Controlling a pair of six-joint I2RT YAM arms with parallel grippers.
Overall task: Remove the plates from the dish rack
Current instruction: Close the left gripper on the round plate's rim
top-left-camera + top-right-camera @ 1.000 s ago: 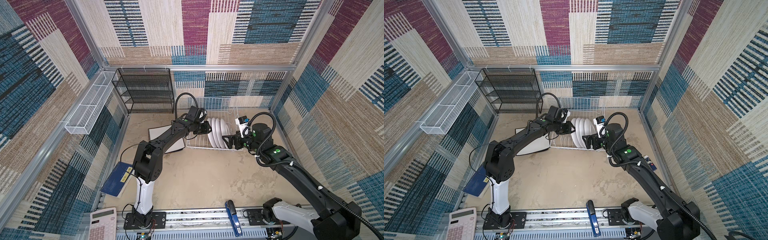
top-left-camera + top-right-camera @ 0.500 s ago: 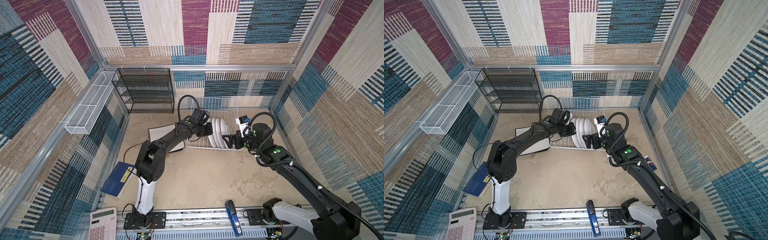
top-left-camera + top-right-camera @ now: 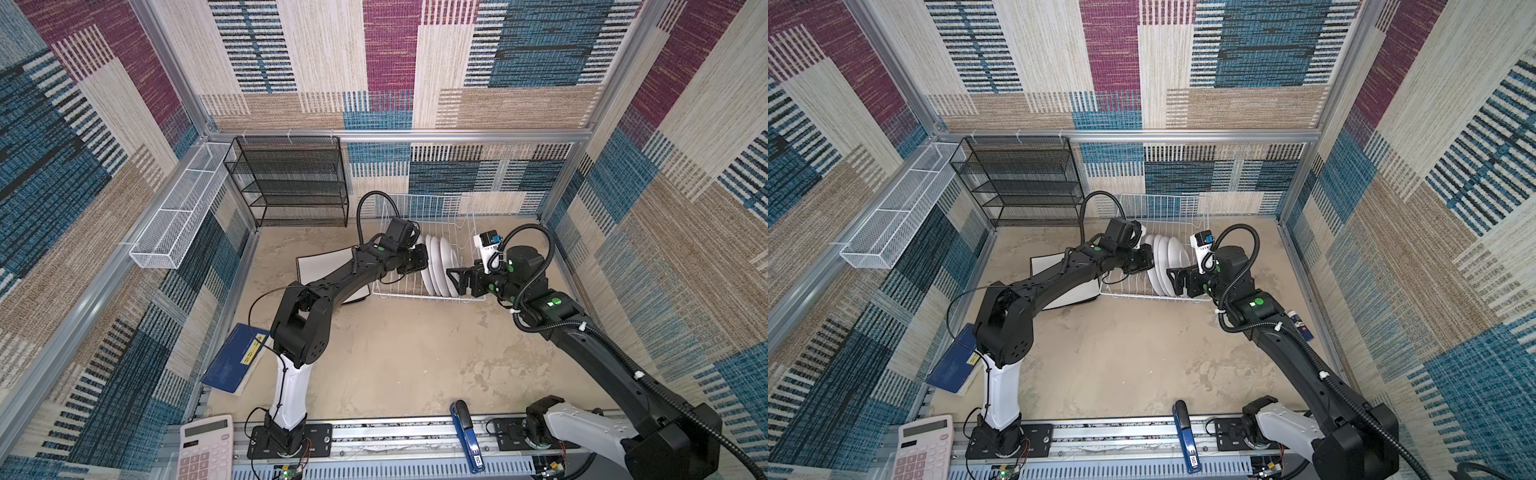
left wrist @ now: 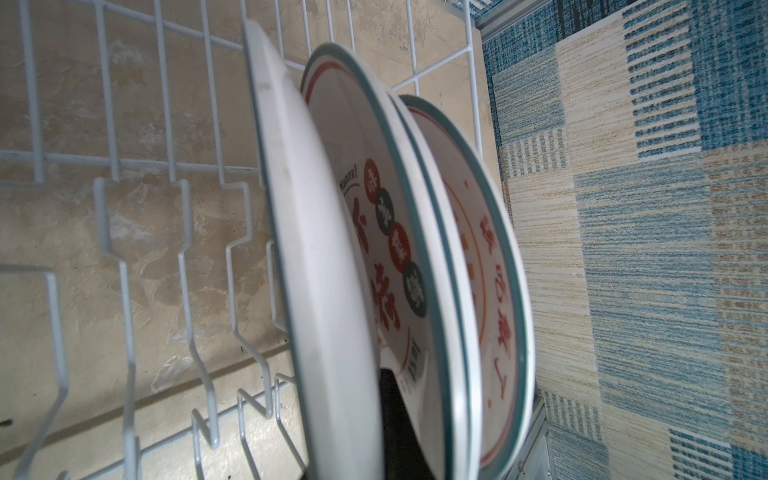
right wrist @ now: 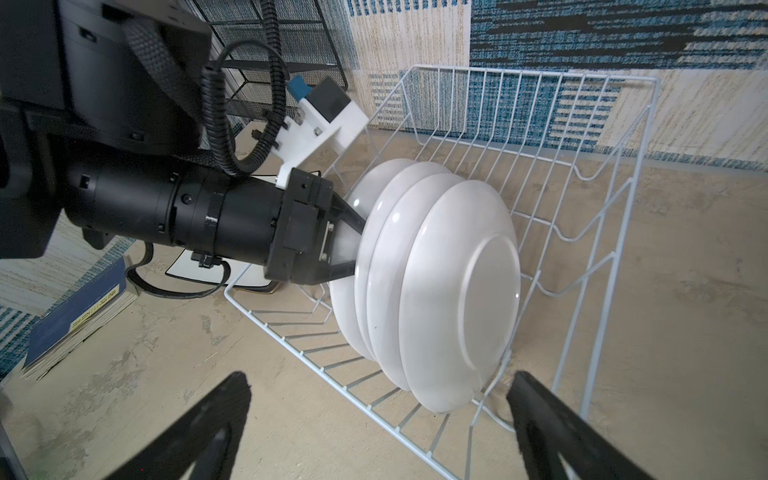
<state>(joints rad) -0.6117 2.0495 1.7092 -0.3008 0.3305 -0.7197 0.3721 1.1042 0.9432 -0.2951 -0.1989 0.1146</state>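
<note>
So, your left gripper (image 5: 351, 243) was clamped tight on the rim of the leftmost plate (image 4: 299, 216). One dark finger (image 4: 395, 419) sat in the gap between it and the next plate over. That plate was one of four round plates (image 3: 440, 266) standing on edge in the right half of the dish rack (image 3: 428, 208), plain backs facing right and printed faces facing left. The rack sat on the table (image 3: 395, 353) at the far middle, close to the back wall. Your right gripper (image 3: 457, 279) had its jaws spread wide and empty, just beside the rightmost plate at the rack's right end; I couldn't tell if it touched. A square plate (image 3: 320, 266) lay flat just left of the rack, partly under your left arm.
</note>
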